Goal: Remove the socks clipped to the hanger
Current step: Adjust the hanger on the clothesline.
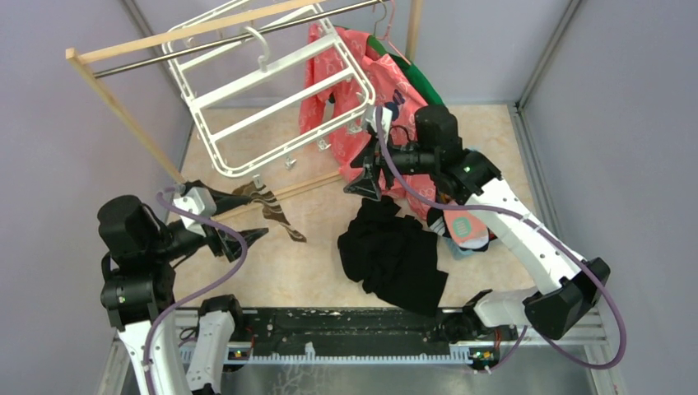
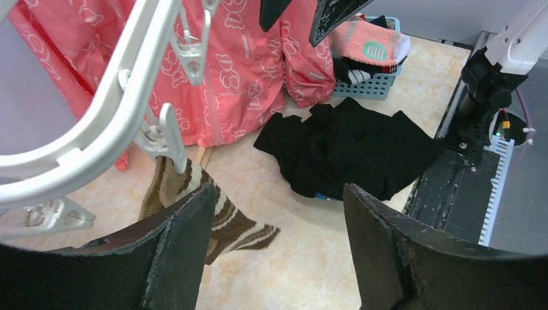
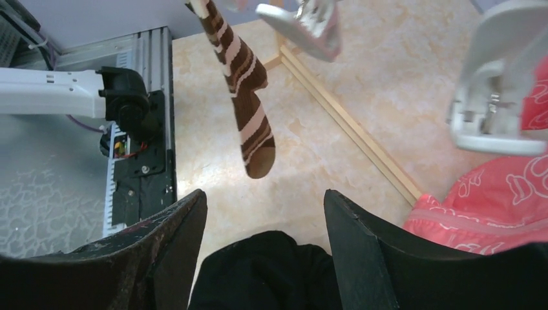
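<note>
The white hanger (image 1: pixel 280 108) hangs tilted from the rail at the back. One of the socks (image 1: pixel 276 212), brown with cream stripes, dangles from a clip (image 2: pixel 171 139) on its lower edge. My left gripper (image 1: pixel 257 212) is open beside that sock. In the left wrist view the sock (image 2: pixel 226 219) sits partly behind the left finger, with nothing between the jaws of the left gripper (image 2: pixel 278 194). My right gripper (image 1: pixel 365 181) is open over the black cloth heap (image 1: pixel 395 255), near empty clips (image 3: pixel 494 110). The right wrist view shows the sock (image 3: pixel 249 110) hanging free.
A large pink printed shirt (image 1: pixel 354 90) hangs from the rack. A blue basket (image 2: pixel 368 84) with a pink sock (image 1: pixel 467 224) on top stands beside the black heap. A wooden floor bar (image 3: pixel 349 129) runs under the rack.
</note>
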`<move>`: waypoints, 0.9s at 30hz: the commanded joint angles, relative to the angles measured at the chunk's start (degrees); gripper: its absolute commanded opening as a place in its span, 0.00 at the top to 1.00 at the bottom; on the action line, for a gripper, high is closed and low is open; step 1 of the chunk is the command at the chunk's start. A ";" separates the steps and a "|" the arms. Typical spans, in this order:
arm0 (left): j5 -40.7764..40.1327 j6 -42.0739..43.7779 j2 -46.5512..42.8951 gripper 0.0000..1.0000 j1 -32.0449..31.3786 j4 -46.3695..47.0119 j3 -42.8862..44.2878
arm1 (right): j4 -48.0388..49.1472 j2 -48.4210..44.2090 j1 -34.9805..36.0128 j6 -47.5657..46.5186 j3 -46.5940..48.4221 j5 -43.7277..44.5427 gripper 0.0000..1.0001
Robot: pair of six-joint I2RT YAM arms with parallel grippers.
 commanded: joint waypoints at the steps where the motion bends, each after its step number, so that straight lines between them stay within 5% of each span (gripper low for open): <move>1: 0.19 4.78 -1.88 0.21 -0.17 -5.14 -0.14 | 8.88 -3.70 0.22 2.90 -3.04 -5.05 0.33; 9: -21.67 5.85 -4.02 0.19 -0.18 -9.13 2.81 | 15.31 -7.03 0.25 5.79 -12.43 -6.16 0.32; 19: -18.47 3.55 -3.12 0.30 -0.21 8.05 -6.16 | 16.71 -6.71 0.29 6.05 -15.20 -7.19 0.32; 27: -7.46 -4.59 -1.25 0.56 -0.27 21.32 -12.72 | 17.02 -7.02 0.29 6.13 -16.30 -6.92 0.32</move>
